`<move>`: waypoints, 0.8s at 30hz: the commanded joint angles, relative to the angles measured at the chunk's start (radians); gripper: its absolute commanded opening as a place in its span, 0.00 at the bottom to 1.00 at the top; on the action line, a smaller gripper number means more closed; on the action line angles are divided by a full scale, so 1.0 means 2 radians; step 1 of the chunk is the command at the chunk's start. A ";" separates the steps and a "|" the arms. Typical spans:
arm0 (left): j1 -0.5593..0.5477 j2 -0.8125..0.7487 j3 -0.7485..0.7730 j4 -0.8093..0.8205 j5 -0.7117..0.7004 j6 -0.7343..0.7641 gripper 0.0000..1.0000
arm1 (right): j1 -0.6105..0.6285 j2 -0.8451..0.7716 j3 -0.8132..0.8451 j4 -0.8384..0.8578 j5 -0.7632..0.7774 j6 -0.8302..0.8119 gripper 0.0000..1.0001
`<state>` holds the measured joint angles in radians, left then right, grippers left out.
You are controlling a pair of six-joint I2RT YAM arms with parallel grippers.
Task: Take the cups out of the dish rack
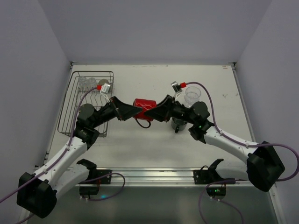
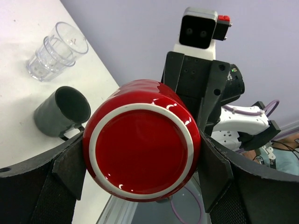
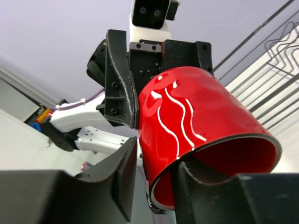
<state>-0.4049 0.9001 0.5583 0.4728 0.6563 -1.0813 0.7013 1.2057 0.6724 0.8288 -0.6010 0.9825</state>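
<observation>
The left jaws are closed on the base end of the red mug [image 1: 145,103], and the right jaws grip its other end. It is held sideways between them over the middle of the table [image 1: 140,149]. The dish rack [image 1: 74,100] stands at the far left, with clear tumblers [image 1: 87,83] at its far end. On the right a stack of two clear tumblers stands upright on the table. A dark mug [image 1: 179,124] sits just nearer, partly under the right arm.

From the left wrist, the red mug's flat bottom faces the camera. The left fingers [image 2: 70,165] press against it on either side. Beyond it, on the table, are the dark mug and the stack of tumblers, near each other but apart.

From the right wrist, the red mug's open mouth is nearest. One of the right fingers [image 3: 196,179] sits inside the rim and the other outside, with the wall pinched between them. The left jaws clamp the far end, and rack wires show at the upper right.
</observation>
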 commanded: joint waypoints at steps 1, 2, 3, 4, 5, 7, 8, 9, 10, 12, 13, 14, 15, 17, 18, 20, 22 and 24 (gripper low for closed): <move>-0.011 -0.006 0.015 0.080 -0.022 -0.022 0.14 | 0.001 0.002 0.001 0.086 -0.018 0.020 0.34; -0.012 -0.005 0.012 0.087 -0.025 -0.029 0.15 | 0.001 0.003 0.000 0.096 -0.020 0.024 0.30; -0.015 -0.004 0.007 0.101 -0.026 -0.032 0.16 | 0.002 0.005 -0.002 0.101 -0.021 0.028 0.22; -0.018 -0.002 0.005 0.105 -0.027 -0.035 0.17 | 0.002 0.006 -0.006 0.108 -0.021 0.031 0.17; -0.021 -0.001 0.005 0.106 -0.027 -0.037 0.17 | 0.002 0.007 -0.007 0.118 -0.021 0.034 0.13; -0.025 0.001 0.004 0.106 -0.028 -0.035 0.23 | 0.002 0.005 -0.015 0.126 -0.016 0.041 0.00; -0.025 -0.002 0.002 0.103 -0.030 -0.031 0.29 | 0.002 0.002 -0.019 0.128 -0.011 0.042 0.00; -0.025 -0.004 0.003 0.089 -0.032 -0.027 0.45 | 0.001 -0.001 -0.024 0.125 -0.006 0.040 0.00; -0.025 -0.007 0.005 0.080 -0.040 -0.021 0.54 | 0.001 -0.008 -0.026 0.120 -0.004 0.037 0.00; -0.025 -0.017 0.014 0.042 -0.049 0.004 0.77 | 0.001 -0.019 -0.035 0.110 0.003 0.029 0.00; -0.025 -0.021 0.018 0.026 -0.062 0.027 0.83 | 0.002 -0.031 -0.044 0.105 0.008 0.024 0.00; -0.025 -0.025 0.023 0.007 -0.070 0.041 0.88 | 0.002 -0.038 -0.047 0.084 0.009 0.018 0.00; -0.025 -0.033 0.037 -0.038 -0.080 0.055 0.97 | 0.002 -0.044 -0.049 0.068 0.011 0.004 0.00; -0.025 -0.040 0.051 -0.083 -0.111 0.096 1.00 | 0.002 -0.064 -0.052 0.015 0.017 -0.013 0.00; -0.025 -0.047 0.060 -0.114 -0.119 0.106 1.00 | 0.002 -0.071 -0.052 -0.005 0.019 -0.032 0.00; -0.025 -0.055 0.069 -0.139 -0.141 0.130 1.00 | 0.001 -0.090 -0.053 -0.063 0.028 -0.062 0.00; -0.025 -0.057 0.077 -0.183 -0.163 0.154 1.00 | 0.002 -0.099 -0.052 -0.096 0.034 -0.079 0.00; -0.025 -0.058 0.081 -0.212 -0.175 0.165 1.00 | 0.001 -0.107 -0.047 -0.137 0.038 -0.102 0.00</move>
<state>-0.4583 0.7918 0.6754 0.1963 0.3996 -0.8642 0.7059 1.0435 0.5510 0.6407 -0.5758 0.8913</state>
